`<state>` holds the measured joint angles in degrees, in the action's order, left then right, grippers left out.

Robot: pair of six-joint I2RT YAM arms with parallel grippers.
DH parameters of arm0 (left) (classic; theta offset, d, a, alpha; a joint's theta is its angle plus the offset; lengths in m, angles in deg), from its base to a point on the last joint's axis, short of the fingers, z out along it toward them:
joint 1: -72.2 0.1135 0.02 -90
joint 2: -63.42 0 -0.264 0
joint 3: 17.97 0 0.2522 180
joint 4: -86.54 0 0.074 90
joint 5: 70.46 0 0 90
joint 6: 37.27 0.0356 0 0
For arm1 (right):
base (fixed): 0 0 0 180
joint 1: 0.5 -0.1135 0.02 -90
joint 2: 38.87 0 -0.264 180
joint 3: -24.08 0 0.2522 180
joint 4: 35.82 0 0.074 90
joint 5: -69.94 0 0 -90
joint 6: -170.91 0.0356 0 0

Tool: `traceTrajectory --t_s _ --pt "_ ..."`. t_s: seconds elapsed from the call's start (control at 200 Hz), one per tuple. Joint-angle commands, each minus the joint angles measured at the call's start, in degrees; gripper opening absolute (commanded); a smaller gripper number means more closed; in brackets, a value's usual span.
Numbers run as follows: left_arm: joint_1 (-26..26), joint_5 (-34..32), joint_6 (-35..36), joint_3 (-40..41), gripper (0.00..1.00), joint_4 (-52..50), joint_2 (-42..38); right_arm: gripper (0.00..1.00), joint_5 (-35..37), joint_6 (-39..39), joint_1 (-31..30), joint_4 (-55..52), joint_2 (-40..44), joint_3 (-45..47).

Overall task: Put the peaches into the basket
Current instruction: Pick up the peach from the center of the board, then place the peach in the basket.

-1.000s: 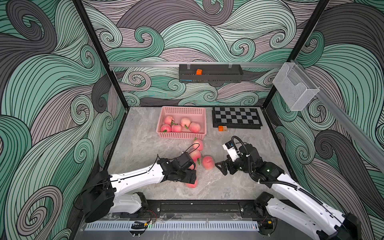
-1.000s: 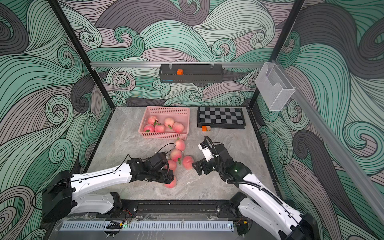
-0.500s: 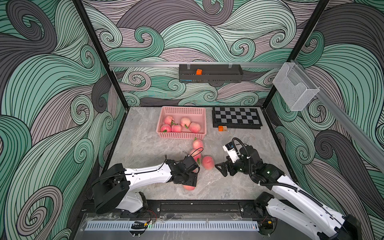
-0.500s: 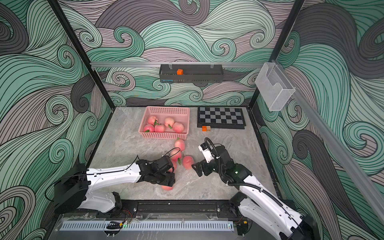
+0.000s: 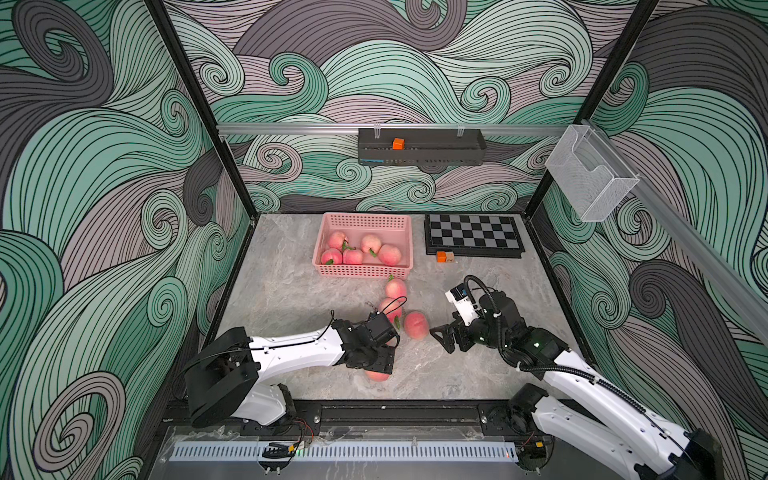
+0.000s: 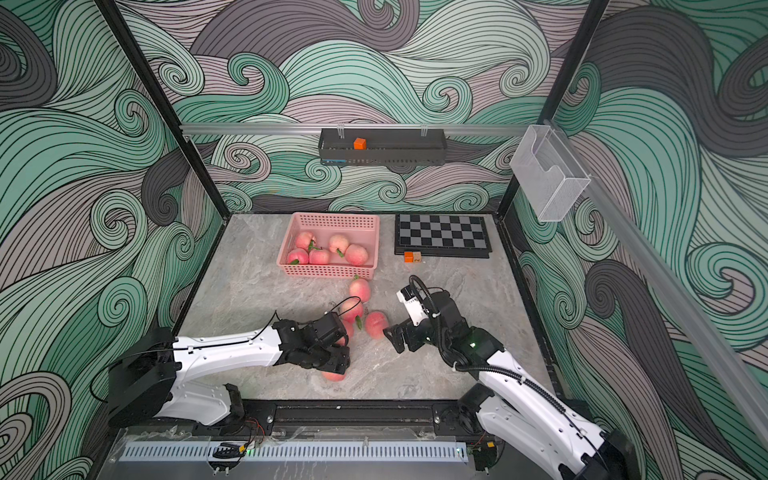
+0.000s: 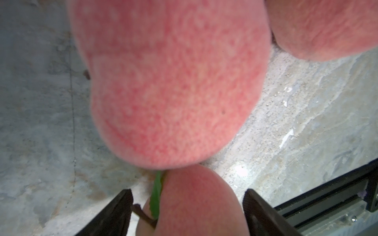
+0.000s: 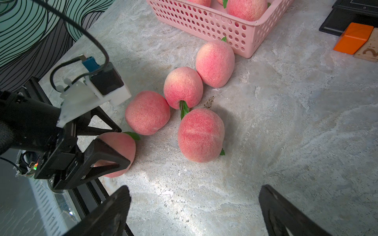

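Note:
The pink basket (image 5: 361, 272) stands at the back of the table with several peaches (image 5: 353, 255) in it. More peaches lie loose in front of it: one by the basket's corner (image 8: 214, 63), two in the middle (image 8: 183, 87) (image 8: 147, 112), and one nearest my right arm (image 8: 200, 134). My left gripper (image 5: 384, 365) is low near the front edge, shut on a fifth peach (image 8: 116, 151), whose leaf and stem show between the fingers (image 7: 114, 216). My right gripper (image 5: 439, 340) hangs open just right of the loose peaches, holding nothing.
A black chessboard (image 5: 473, 235) lies right of the basket, with an orange cube (image 5: 441, 257) and a wooden block at its front edge. A black tray (image 5: 422, 151) hangs on the back wall and a clear holder (image 5: 590, 183) on the right rail. The black front rail (image 8: 86, 196) is close behind the left gripper.
My left arm has drawn back toward the front edge, and its gripper has narrowed round the front peach. The right arm has barely moved and stays open.

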<state>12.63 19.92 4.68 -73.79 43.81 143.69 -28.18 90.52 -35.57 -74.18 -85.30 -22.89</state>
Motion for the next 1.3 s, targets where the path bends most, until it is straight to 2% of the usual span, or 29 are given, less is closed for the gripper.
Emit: traceTrajectory --t_s 0.0,0.14,0.475,0.73,0.906,0.991,1.081,1.296 --pt "-0.7 -1.2 -0.4 -0.4 0.85 -1.8 -0.6 0.99 -0.2 -0.3 -0.3 1.0 0.2 0.1" --pt "-0.8 -1.3 -0.3 -0.4 0.83 -2.2 -0.6 0.99 0.0 -0.4 -0.2 1.0 0.2 0.0" --pt "-0.8 -3.6 0.2 -2.3 0.67 -6.5 -4.2 0.99 0.3 -0.4 -0.2 0.7 0.8 -0.8" --pt "-0.7 -10.5 4.0 -9.5 0.67 -15.9 -5.6 0.99 -0.1 -0.8 0.0 -0.1 0.3 -3.2" --pt "0.7 -12.6 8.5 -14.8 0.67 -17.7 -5.7 0.99 2.1 -1.1 0.2 -1.3 -0.1 -5.1" --pt "3.3 -14.1 11.3 -16.8 0.67 -15.9 -6.1 0.99 2.2 -1.2 0.6 -1.3 -1.2 -6.4" --pt "7.9 -12.8 15.2 -19.9 0.67 -14.9 -5.4 0.99 2.0 -1.3 1.0 -1.3 -2.8 -8.0" --pt "18.3 -10.4 24.1 -31.7 0.67 -16.7 2.6 0.99 0.5 -2.1 2.5 -0.5 -7.4 -12.0"
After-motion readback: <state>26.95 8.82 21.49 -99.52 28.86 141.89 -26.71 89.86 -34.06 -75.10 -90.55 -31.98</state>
